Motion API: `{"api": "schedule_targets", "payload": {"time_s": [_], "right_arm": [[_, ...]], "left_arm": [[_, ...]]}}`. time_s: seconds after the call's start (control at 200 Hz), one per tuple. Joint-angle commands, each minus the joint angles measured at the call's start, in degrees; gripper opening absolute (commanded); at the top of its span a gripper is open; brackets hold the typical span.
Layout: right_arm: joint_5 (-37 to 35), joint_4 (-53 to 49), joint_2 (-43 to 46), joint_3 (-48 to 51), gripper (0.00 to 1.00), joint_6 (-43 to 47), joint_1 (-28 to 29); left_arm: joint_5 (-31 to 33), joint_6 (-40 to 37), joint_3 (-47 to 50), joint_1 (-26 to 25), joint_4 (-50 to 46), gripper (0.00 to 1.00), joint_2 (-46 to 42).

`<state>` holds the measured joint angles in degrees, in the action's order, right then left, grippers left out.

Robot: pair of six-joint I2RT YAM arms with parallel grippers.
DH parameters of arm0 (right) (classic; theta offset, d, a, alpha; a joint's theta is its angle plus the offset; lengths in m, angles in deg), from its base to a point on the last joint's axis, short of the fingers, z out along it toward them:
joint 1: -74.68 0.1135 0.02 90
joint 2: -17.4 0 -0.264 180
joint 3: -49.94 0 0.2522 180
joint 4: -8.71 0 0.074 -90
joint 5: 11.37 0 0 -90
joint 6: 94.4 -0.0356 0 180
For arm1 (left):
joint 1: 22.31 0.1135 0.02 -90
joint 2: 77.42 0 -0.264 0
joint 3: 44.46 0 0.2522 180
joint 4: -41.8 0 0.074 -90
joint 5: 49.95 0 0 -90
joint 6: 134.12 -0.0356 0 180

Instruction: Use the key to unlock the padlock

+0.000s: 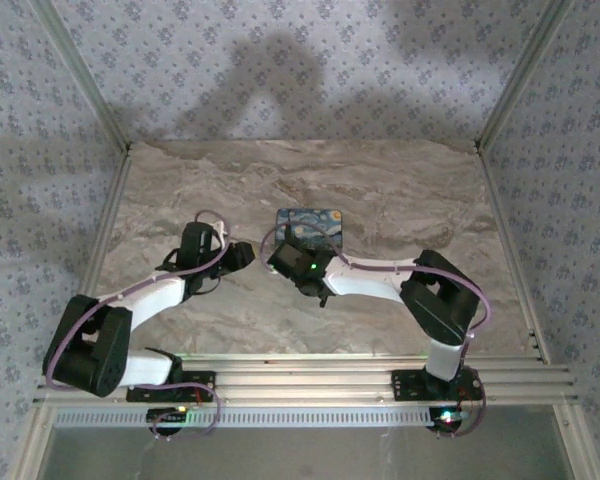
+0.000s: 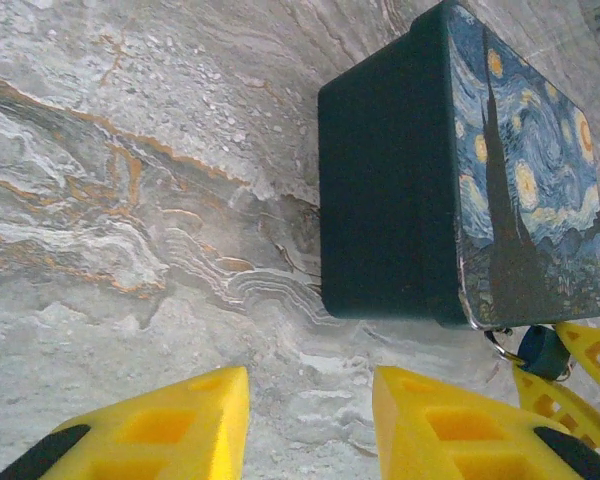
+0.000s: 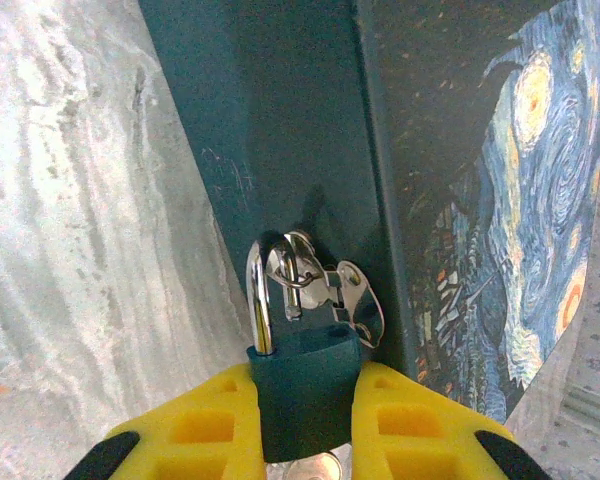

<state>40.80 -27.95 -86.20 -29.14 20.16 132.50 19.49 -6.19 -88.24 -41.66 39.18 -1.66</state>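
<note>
Progress sits at the unlocked stage. The padlock (image 3: 300,375) hangs at the near corner of the box (image 2: 380,180), low against its dark side wall, and the right gripper (image 3: 305,405) pinches its teal body between the yellow fingers (image 3: 205,430). The shackle (image 3: 260,295) is open but still passes through the ring of the silver hasp (image 3: 355,300) on the box, so the padlock is unlocked but not yet off.

The left gripper (image 2: 305,390) hovers over the table (image 2: 130,200), just beside the box near the corner with the padlock. Its fingers are spread, with only bare marble showing between them, so it holds nothing. From its wrist view the padlock shows small at the box's lower corner, with the other arm's yellow fingers against it.

A bright metal bit (image 3: 315,467) shows under the padlock's body, between the right fingers. I cannot tell whether it is the key or only the keyway.

Judging from this, the steadying is done. Left to do — pull the open shackle free of the hasp.
</note>
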Motion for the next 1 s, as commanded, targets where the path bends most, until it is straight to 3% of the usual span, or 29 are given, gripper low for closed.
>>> {"api": "schedule_targets", "payload": {"time_s": [0.0, 0.38, 0.74, 0.994], "right_arm": [[-3.02, 2.53, -3.31, -1.76, 0.00, 3.92, -0.13], [-5.66, 16.90, -3.90, 1.19, 0.00, 13.83, 0.68], [-1.05, 16.04, 0.32, 2.56, 0.00, 8.85, -1.12], [7.58, 11.54, 4.70, 3.36, 0.00, 1.44, -4.50]], "left_arm": [[-0.57, -1.21, -1.09, 0.78, 1.67, 0.37, 0.82], [-2.64, -0.95, 0.12, 0.99, 4.99, 0.38, 3.85], [-2.00, -0.84, 0.22, 0.99, 4.10, 0.37, 2.45], [-1.15, -1.02, 0.75, 0.99, 3.01, 0.38, 0.76]]}}
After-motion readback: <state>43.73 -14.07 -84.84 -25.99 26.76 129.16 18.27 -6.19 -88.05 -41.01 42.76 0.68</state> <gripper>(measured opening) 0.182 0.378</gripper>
